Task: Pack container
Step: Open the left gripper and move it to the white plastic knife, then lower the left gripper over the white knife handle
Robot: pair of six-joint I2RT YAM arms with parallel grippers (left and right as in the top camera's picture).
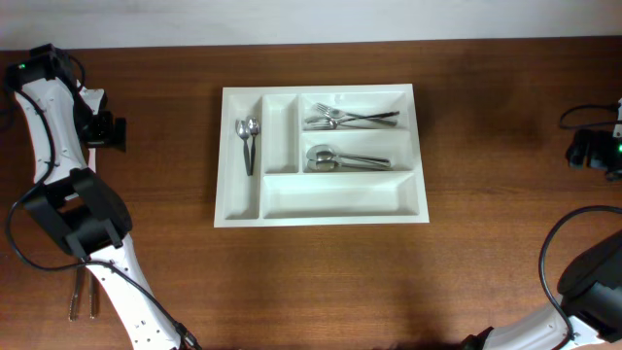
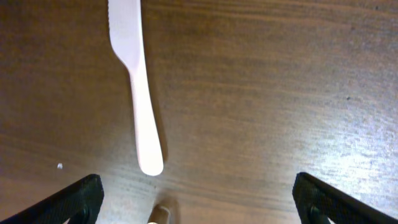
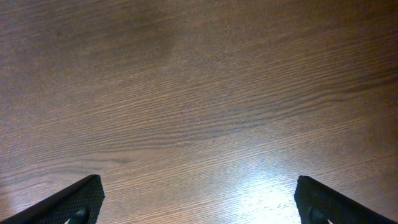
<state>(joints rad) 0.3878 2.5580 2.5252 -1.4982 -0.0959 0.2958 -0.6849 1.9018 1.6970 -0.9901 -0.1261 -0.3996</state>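
Observation:
The container [image 1: 321, 212] is a white cutlery tray at the table's middle. Two small spoons [image 1: 247, 136] lie in its far-left upright compartment, forks [image 1: 345, 118] in the top long one, and spoons [image 1: 335, 158] in the middle one. The other upright compartment and the bottom long one hold nothing. My left gripper [image 1: 112, 131] is open and empty, well left of the tray. In the left wrist view it [image 2: 199, 205] hovers over a white plastic knife [image 2: 140, 93] lying on the wood. My right gripper [image 1: 586, 148] is open and empty at the far right, over bare wood in its wrist view [image 3: 199, 205].
Two thin utensils [image 1: 84, 292] lie on the table at the front left, beside the left arm's base. A brown object's end [image 2: 161, 214] shows at the bottom edge of the left wrist view, just below the knife's handle. A black cable [image 1: 554, 262] loops at the right.

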